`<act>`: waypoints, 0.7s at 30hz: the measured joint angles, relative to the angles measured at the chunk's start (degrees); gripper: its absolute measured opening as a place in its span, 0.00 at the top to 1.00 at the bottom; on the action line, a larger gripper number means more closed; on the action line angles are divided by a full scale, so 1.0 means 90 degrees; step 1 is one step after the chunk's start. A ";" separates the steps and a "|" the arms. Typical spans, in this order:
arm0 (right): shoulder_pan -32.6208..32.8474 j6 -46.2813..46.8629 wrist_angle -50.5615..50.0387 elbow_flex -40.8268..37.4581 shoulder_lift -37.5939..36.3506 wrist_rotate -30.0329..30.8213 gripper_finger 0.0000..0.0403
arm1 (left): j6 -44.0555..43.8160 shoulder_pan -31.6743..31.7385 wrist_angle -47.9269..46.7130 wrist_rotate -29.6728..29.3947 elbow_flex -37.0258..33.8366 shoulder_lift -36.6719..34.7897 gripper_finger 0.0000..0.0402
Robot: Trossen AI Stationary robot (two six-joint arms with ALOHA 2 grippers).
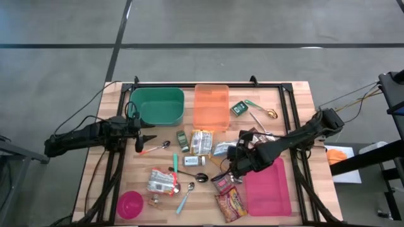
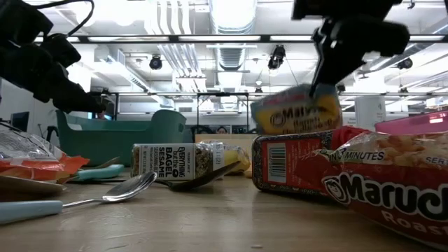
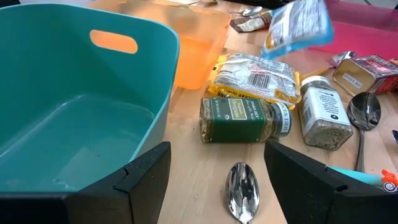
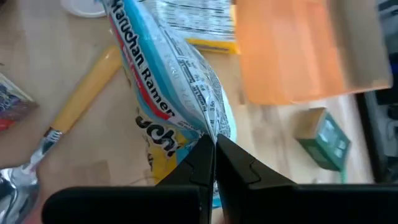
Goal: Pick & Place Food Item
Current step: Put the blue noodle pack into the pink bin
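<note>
Right gripper [image 4: 212, 149] is pinching the ramen packet [image 4: 171, 81] by its edge seam, lifted above table centre, orange bin [image 1: 211, 106] at 11 o'clock. Thin pinch, so it could be slipping out mid-carry. Left gripper [image 3: 214, 171], jaws apart, is idling beside the teal bin [image 3: 74, 93].

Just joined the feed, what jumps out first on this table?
The right gripper, shut on a blue Maruchan ramen packet, holds it above the table's right-centre clutter. The left gripper waits open beside the teal bin, over a spoon.
</note>
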 joint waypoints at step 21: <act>0.1561 0.3115 -0.1641 -0.0198 -0.2266 -0.0233 0.98 | -0.0002 0.0000 0.0000 -0.0001 -0.0005 0.0002 0.35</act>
